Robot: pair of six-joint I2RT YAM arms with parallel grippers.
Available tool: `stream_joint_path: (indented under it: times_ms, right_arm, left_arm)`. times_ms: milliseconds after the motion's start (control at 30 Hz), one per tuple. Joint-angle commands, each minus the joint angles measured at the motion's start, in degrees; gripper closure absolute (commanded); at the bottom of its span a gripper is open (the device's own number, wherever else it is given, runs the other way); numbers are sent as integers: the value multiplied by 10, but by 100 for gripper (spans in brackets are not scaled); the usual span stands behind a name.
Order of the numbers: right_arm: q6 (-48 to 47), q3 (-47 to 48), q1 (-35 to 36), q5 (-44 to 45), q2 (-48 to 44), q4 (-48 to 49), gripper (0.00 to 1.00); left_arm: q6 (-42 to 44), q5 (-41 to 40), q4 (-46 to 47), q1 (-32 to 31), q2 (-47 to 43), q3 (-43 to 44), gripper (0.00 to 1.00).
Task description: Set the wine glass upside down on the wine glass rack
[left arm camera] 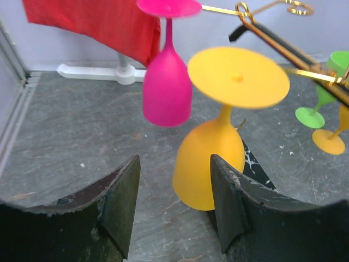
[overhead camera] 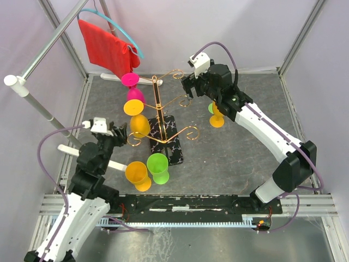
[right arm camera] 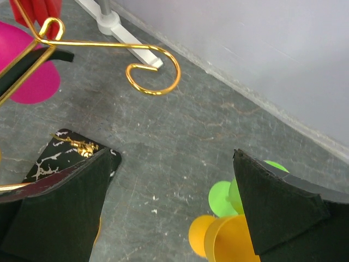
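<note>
- Left gripper (left arm camera: 174, 166) half open, empty, facing the wine glass rack (overhead camera: 173, 147).
- Right gripper (right arm camera: 172, 158) wide open, empty, above upright yellow wine glass (overhead camera: 217, 117).
- Likely light, rigid, slick; grasp stem.

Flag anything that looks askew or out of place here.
The yellow wine glass hanging upside down on the wine glass rack leans, its stem slanted, while the pink glass beside it hangs straight. Nothing looks spilled or broken.

Hung glasses (overhead camera: 139, 125) occupy the rack (overhead camera: 173, 144) leftward; loose glasses (overhead camera: 158, 166) seemingly stand in front.
</note>
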Motion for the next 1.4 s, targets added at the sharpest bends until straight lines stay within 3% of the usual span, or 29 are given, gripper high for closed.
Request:
stream_joint_path:
  times_ms: [0, 233, 433, 633, 1367]
  right_arm:
    - [42, 64, 3, 55, -16, -60, 0]
    - [77, 116, 3, 101, -9, -139, 0]
    - [78, 129, 2, 123, -9, -168, 0]
    - [75, 131, 2, 137, -7, -172, 0]
    - [61, 149, 2, 166, 25, -169, 0]
  left_arm:
    - [-14, -48, -112, -1, 19, 129, 39]
    - [-70, -34, -413, -2, 184, 356, 40]
    - [-140, 28, -535, -2, 243, 430, 40]
    - [-177, 107, -599, -1, 263, 425, 47]
    - [-208, 226, -700, -2, 216, 318, 45]
